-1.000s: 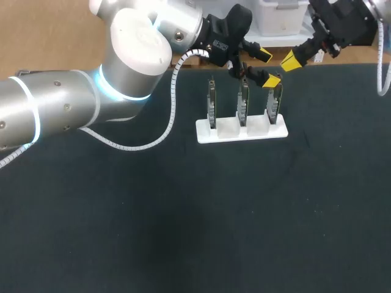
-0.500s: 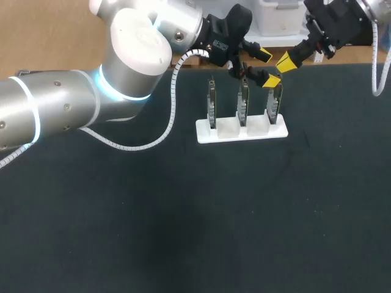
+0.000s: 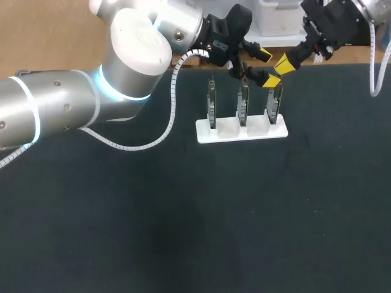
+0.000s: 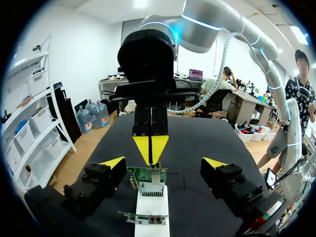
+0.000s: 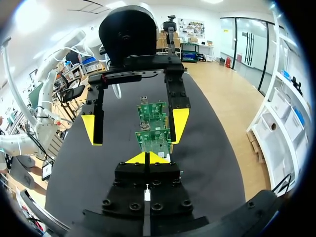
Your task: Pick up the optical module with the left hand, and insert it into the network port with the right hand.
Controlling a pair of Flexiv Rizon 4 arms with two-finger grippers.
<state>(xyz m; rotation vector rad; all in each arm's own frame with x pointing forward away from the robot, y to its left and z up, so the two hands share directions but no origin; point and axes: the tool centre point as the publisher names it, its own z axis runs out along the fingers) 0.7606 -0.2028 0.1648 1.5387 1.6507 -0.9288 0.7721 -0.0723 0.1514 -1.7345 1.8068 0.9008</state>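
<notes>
The left pincer (image 3: 267, 68) gapes wide and holds nothing, its fingers flanking the right-end network card (image 3: 275, 101) without touching it. The right pincer (image 3: 286, 63), tips pressed together and empty, hangs just beyond. Three cards stand upright in a white holder (image 3: 241, 131) on the surface (image 3: 183, 213).

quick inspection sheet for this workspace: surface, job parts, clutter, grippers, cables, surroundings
surface: dark table, no marks seen
job's things: white holder with three circuit boards standing upright in it; optical module not seen
clutter: nothing seen
grippers: left gripper open, over the boards, gripping nothing; right gripper shut, beyond the holder, pointing at it
cables: white coiled cable hangs from the left arm over the table; another at the right arm
surroundings: nothing seen reaching over the table
</notes>
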